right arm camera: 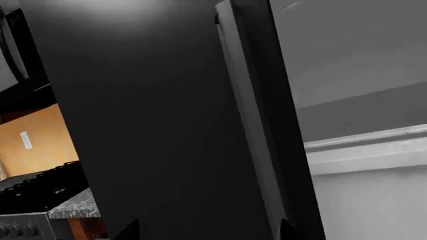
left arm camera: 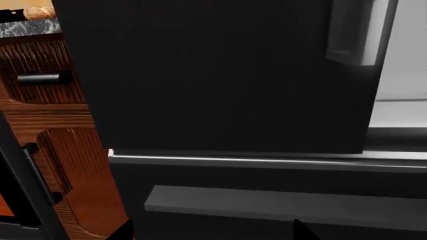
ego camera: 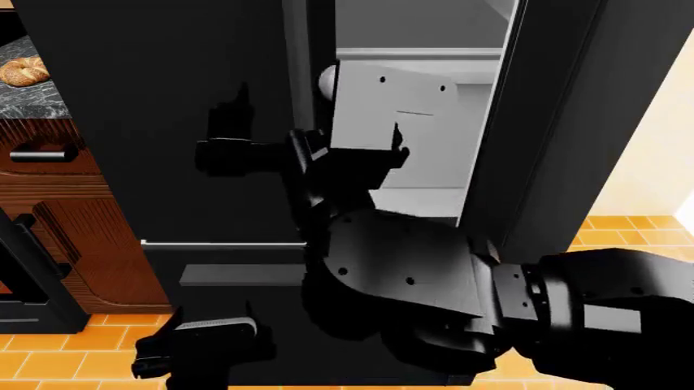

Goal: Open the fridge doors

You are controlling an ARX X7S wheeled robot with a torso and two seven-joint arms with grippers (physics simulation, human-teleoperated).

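Standing ajar, the right fridge door (ego camera: 564, 146) exposes white interior — left door (ego camera: 162, 122) closed (both grippers' states cannot be told).

From my head camera, the left fridge door (ego camera: 152, 122) stands shut beside the ajar right fridge door (ego camera: 564, 122), the drawer front (ego camera: 233, 276) below, wooden cabinets (ego camera: 65, 211) left, my right arm (ego camera: 434, 284) before them.
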